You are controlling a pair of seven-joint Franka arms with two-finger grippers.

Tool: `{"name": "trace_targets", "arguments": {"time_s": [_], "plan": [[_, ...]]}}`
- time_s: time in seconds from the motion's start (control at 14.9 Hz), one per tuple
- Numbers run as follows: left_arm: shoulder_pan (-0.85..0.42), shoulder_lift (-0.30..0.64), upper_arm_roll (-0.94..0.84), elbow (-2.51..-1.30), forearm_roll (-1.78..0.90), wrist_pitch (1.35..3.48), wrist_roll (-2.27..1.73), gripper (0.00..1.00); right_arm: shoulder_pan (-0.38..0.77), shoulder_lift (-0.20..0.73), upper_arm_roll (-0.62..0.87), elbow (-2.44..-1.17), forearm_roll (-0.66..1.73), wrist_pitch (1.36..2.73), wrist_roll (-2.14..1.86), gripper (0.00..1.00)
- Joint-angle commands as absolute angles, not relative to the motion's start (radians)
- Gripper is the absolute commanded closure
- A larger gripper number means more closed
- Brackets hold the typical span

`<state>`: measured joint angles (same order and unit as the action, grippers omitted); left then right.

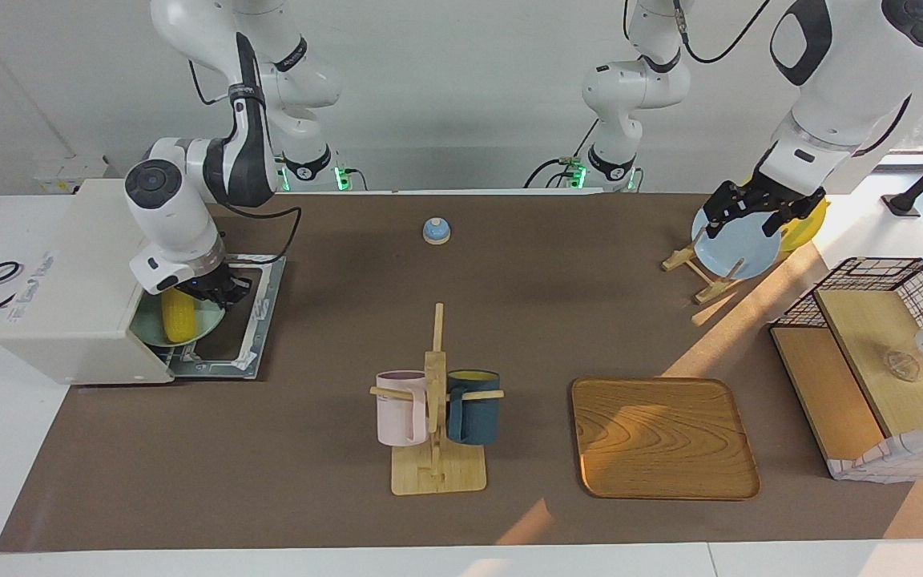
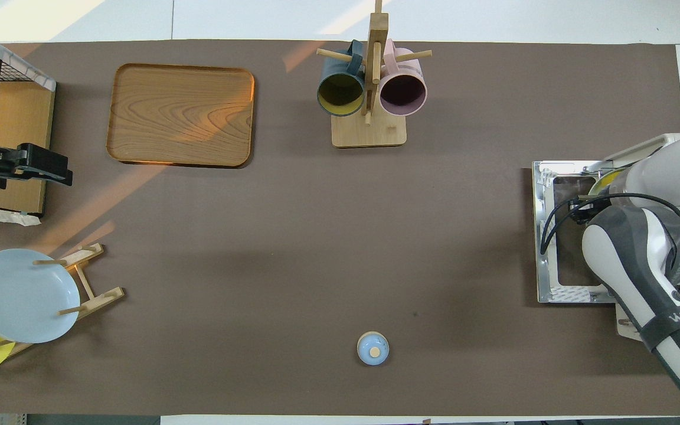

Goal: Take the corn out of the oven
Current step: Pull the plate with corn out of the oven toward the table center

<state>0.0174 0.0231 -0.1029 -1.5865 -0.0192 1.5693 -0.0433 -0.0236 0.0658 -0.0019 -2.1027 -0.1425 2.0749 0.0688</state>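
Note:
The off-white oven [image 1: 69,280] stands at the right arm's end of the table, its door [image 1: 257,320] folded down flat. The yellow corn [image 1: 177,314] lies on a pale green plate [image 1: 207,328] in the oven's mouth. My right gripper [image 1: 221,295] is low over the plate, right beside the corn on the door side; its grip is hidden. In the overhead view the right arm covers the gripper, and only a sliver of corn [image 2: 608,176] shows. My left gripper [image 1: 754,212] waits open and empty near the wire basket.
A mug rack [image 1: 435,401] with a pink and a dark blue mug stands mid-table, beside a wooden tray [image 1: 662,437]. A small blue bell [image 1: 436,231] is near the robots. A light blue plate [image 1: 738,250], a yellow plate [image 1: 804,228] and a black wire basket [image 1: 870,280] are at the left arm's end.

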Motion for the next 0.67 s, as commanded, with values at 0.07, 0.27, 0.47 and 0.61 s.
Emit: {"name": "trace_targets", "arguments": {"time_s": [0.07,0.27,0.47,0.61], "plan": [[0.025,0.008,-0.106,-1.600,-0.014,1.575,-0.043,0.00,0.173,0.116,0.005,-1.927,-0.176,1.909,0.229,1.00],[0.025,0.008,-0.106,-1.600,-0.014,1.578,-0.046,0.00,0.329,0.181,0.005,-1.783,-0.202,1.786,0.394,1.00],[0.023,0.008,-0.106,-1.600,-0.014,1.592,-0.051,0.00,0.509,0.403,0.005,-1.501,-0.201,1.637,0.645,1.00],[0.017,0.009,-0.107,-1.600,-0.014,1.604,-0.051,0.00,0.586,0.518,0.006,-1.401,-0.189,1.634,0.808,1.00]]}}
